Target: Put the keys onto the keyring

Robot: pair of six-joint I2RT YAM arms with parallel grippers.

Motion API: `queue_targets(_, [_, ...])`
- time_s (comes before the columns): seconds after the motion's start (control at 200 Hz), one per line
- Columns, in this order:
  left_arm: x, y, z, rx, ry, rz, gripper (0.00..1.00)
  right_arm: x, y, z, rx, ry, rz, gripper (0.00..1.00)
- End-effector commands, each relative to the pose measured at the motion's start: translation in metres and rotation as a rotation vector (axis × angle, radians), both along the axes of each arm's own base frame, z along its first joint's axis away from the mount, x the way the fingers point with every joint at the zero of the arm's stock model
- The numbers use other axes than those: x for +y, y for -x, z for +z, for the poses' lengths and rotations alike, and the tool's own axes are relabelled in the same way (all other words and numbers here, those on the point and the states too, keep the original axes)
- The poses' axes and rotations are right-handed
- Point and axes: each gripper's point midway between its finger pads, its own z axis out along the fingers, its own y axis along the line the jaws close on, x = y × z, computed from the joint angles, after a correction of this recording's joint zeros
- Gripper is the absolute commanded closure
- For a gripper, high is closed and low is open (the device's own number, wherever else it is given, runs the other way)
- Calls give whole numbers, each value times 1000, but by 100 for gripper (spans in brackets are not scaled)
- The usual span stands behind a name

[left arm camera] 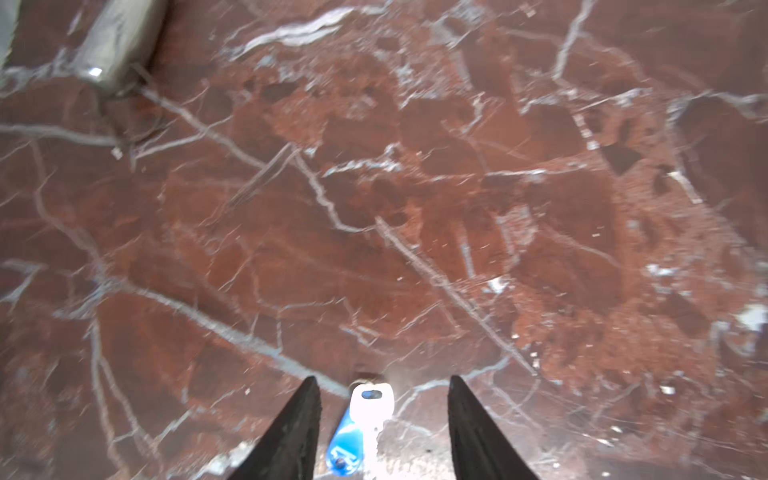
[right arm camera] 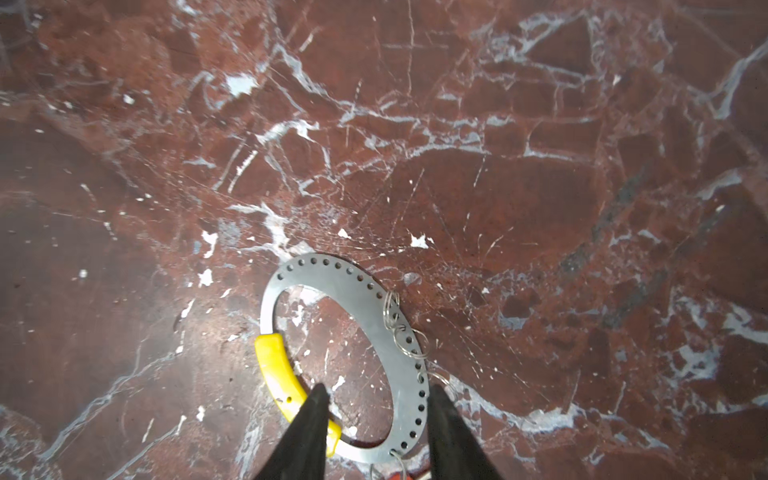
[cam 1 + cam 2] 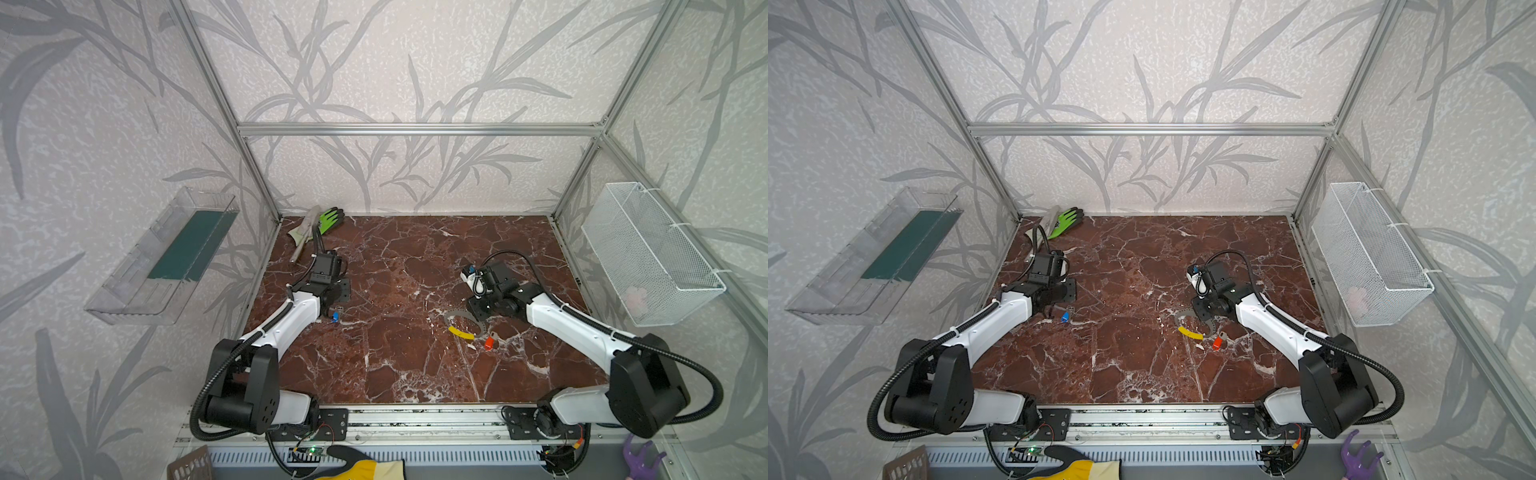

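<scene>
L jaws released, blue key (image 1: 353,432) flat on surface (image 1: 415,249) btwn them, ungripped. R jaws apart astride keyring (image 2: 332,276) band, not pinching yet. Red key (image 3: 489,343) just beside R jaws, at ring; hooked on? can't tell. Blue key looks left to thread.

Both top views look steeply down from high at the front and share nearly the same scene, the whole desk (image 3: 395,282) edge to edge. Each wrist view sits close above the desk, looking past its pincer tips: left pincer (image 1: 383,379) at the blue key (image 1: 348,438), right pincer (image 2: 378,385) at the keyring (image 2: 332,277), both also visible from above.
</scene>
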Motion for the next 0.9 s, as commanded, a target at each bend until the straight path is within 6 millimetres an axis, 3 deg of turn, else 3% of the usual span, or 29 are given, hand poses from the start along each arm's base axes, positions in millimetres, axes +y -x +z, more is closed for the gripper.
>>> queue_targets(0.0, [-13,-13,18,-59,51,-46,49,-7,-5,-2,17,54,-39,61])
queue_targets(0.36, [-6,-11,10,-63,8,-42,49,2,-12,-27,108,79,-14,68])
queue_targets(0.87, [-14,-15,7,-54,31,-86,49,7,-19,-44,167,132,5,73])
queue_targets(0.895, [-15,-16,8,-55,31,-86,49,6,-18,-53,191,144,7,74])
